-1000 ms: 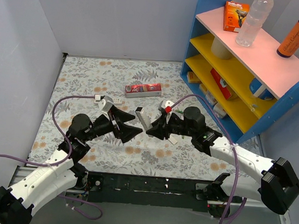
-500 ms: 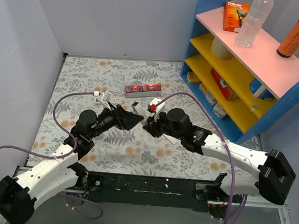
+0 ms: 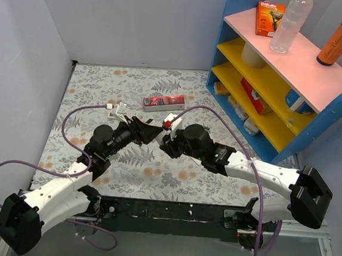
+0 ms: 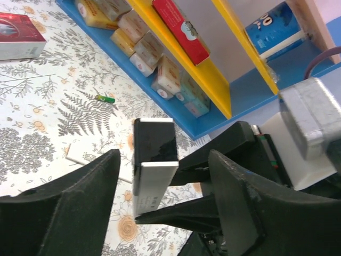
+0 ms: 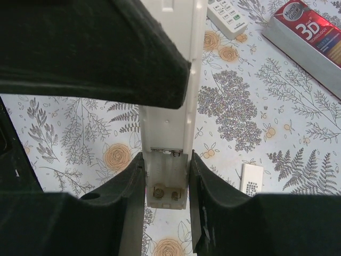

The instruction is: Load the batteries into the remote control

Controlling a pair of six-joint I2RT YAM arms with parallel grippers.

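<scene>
A staged robot test cell in a lab: plain pale partition walls (image 3: 138, 23) box in a table with a leaf-printed cloth (image 3: 97, 82), and at upper right a blue shelf unit with pink and yellow boards (image 3: 302, 64) carries household bottles (image 3: 291, 22) and cartons (image 3: 268, 18).

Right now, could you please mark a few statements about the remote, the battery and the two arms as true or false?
1. The right gripper holds the remote in its jaws. True.
2. The remote's battery bay is covered. False: it is open, with its contacts showing.
3. A green battery lies on the tablecloth near the shelf. True.
4. The left gripper is clamped on that battery. False: its jaws stand open on either side of the remote.
</scene>
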